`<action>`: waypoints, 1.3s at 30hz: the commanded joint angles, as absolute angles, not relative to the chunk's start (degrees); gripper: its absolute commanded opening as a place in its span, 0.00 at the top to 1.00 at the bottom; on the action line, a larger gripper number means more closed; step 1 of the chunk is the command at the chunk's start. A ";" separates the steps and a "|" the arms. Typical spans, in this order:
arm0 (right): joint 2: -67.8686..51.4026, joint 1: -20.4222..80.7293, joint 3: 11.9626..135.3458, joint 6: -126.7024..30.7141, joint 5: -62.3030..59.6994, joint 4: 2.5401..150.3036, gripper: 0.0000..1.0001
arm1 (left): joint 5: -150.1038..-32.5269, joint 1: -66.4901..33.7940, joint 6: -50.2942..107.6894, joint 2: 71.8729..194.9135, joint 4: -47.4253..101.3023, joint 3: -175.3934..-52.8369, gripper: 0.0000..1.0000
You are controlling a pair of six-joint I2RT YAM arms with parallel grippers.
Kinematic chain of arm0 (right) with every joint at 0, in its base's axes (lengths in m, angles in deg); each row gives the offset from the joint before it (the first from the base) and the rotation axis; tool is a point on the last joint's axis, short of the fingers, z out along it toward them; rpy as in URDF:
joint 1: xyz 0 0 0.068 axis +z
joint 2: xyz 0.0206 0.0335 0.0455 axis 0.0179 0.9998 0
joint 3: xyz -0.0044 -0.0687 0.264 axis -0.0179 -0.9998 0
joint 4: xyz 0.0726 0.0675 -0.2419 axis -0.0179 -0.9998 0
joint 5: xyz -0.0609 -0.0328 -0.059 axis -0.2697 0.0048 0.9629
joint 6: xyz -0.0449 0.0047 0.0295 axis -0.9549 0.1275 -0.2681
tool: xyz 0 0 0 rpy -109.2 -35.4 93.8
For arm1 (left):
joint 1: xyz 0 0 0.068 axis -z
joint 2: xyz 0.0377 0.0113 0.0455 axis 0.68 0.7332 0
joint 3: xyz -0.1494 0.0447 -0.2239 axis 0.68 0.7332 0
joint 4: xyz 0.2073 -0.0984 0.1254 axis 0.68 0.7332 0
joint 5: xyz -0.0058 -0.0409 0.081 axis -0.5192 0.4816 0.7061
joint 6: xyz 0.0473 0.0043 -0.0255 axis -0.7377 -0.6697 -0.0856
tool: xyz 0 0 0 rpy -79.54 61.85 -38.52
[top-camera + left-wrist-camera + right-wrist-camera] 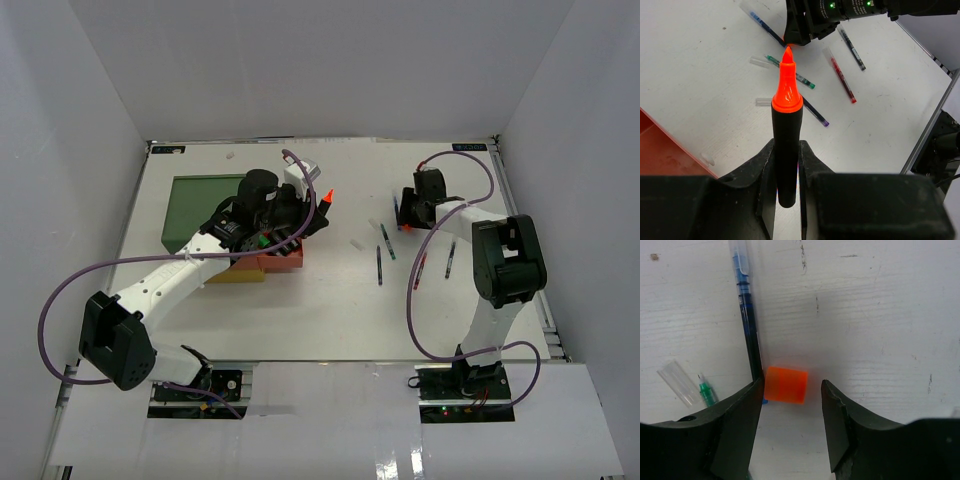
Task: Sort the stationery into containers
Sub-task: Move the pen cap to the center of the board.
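Left fingers point(760, 172) clamp an uncapped orange highlighter point(786, 135); right fingers point(737, 420) stand open astride an orange cap point(785, 384) on the tabletop point(880, 315).

A scuffed white table point(320, 320) stands enclosed by plain white walls point(300, 60).

1. White counter point(330, 320): surface scuffed and scratched.
2. Left part: boxy plastic drawer stack point(200, 205) with green, red-orange and yellow tiers stands on it.
3. Right of centre, thin pens lie scattered: blue pen point(762, 25), green pen point(790, 72), purple-tipped pen point(815, 111), red pen point(842, 80), black pen point(852, 48).
4. Two clear plastic pen caps point(760, 61) lie loose near the green and purple-tipped pens.
5. Short orange plastic cap point(786, 385) lies just beside the blue pen's rear end.
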State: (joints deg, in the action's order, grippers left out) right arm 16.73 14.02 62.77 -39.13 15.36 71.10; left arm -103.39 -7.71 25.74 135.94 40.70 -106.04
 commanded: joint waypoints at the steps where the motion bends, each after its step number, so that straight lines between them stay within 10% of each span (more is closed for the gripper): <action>1: 17.74 14.21 65.17 -38.55 17.06 72.27 0.44 | -103.44 -7.87 25.29 134.45 40.73 -105.40 1.00; 16: 14.23 14.30 61.58 -46.54 15.13 73.06 0.77 | -103.36 -7.87 25.03 134.89 40.73 -105.40 1.00; 39: -8.29 41.54 44.25 -73.18 -0.70 65.95 0.72 | -96.77 -7.95 23.27 127.86 39.77 -104.09 1.00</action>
State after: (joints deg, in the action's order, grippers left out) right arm -9.04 39.31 44.83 -70.60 -0.40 68.07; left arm -98.80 -7.71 23.99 130.93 40.86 -104.38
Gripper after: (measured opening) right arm 0.404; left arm 0.281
